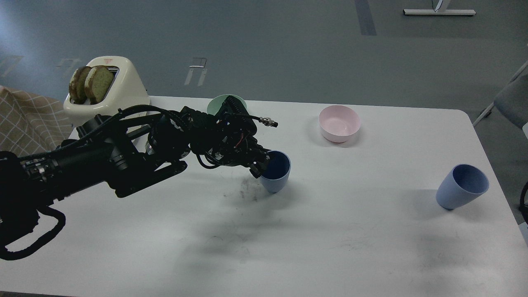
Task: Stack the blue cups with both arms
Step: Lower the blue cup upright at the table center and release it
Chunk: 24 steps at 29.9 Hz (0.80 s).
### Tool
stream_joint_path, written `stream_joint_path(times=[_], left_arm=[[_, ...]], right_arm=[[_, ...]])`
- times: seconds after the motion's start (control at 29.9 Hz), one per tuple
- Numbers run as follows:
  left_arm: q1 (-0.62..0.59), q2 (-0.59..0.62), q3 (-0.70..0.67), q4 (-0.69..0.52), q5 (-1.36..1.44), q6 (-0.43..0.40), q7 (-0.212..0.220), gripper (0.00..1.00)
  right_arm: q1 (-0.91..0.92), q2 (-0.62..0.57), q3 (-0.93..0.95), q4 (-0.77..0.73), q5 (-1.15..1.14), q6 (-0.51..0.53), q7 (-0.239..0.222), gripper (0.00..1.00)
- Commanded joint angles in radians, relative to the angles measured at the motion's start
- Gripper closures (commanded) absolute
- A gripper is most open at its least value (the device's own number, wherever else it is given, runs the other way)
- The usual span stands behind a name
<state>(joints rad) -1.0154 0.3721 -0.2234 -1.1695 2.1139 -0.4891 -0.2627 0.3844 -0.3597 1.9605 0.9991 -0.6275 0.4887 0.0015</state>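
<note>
Currently your left gripper [259, 164] sits at the rim of the nearer blue cup [275, 172] mid-table; whether its fingers are clamped is unclear. Confirm a firm rim grip before lifting toward the second blue cup [461, 186], standing well apart at the right edge.

1 head view looks forward and down across the table [330, 247], fairly near, floor [264, 41] beyond its far edge.
</note>
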Motion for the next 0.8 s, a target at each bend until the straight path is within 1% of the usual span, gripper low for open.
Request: stream_joint_path(times=[0.0,0.13,0.3,0.33,0.43,0.5,0.63,0.67,0.74,0.77], left_arm=[[-0.011,0.004,-0.001,-0.001,-0.005,0.0,-0.006,1.0],[-0.008,0.005,-0.001,-0.001,-0.006,0.0,-0.017,1.0],[0.0,0.007,0.001,0.001,-0.008,0.0,-0.017,1.0],[0.0,0.007,0.001,0.001,-0.008,0.0,-0.017,0.97],[-0.002,0.007,0.001,0.001,-0.008,0.0,-0.017,0.95],[-0.002,0.007,0.001,0.002,-0.009,0.0,-0.017,0.88],[-0.003,0.007,0.001,0.004,-0.011,0.0,-0.015,0.84],[-0.003,0.007,0.001,0.004,-0.011,0.0,-0.015,0.79],[-0.002,0.007,0.001,0.004,-0.011,0.0,-0.015,0.64],[-0.002,0.007,-0.001,0.004,-0.011,0.0,-0.015,0.49]], right_arm=[[0.001,0.002,0.0,0.001,0.0,0.0,0.0,0.0],[-0.001,0.001,0.0,0.0,0.0,0.0,0.0,0.0],[-0.002,0.002,0.0,-0.002,0.0,0.0,0.0,0.0],[-0.004,0.002,0.0,-0.002,0.0,0.0,0.002,0.0],[-0.004,0.002,0.0,-0.005,0.0,0.0,0.002,0.0],[-0.004,0.004,0.0,-0.005,0.0,0.0,0.002,0.0],[-0.007,0.005,0.0,-0.002,0.0,0.0,0.002,0.0],[-0.009,0.004,0.0,-0.002,0.0,0.0,0.002,0.0],[-0.012,0.005,0.0,-0.004,0.0,0.0,0.002,0.0],[-0.012,0.004,0.0,-0.004,0.0,0.0,0.002,0.0]])
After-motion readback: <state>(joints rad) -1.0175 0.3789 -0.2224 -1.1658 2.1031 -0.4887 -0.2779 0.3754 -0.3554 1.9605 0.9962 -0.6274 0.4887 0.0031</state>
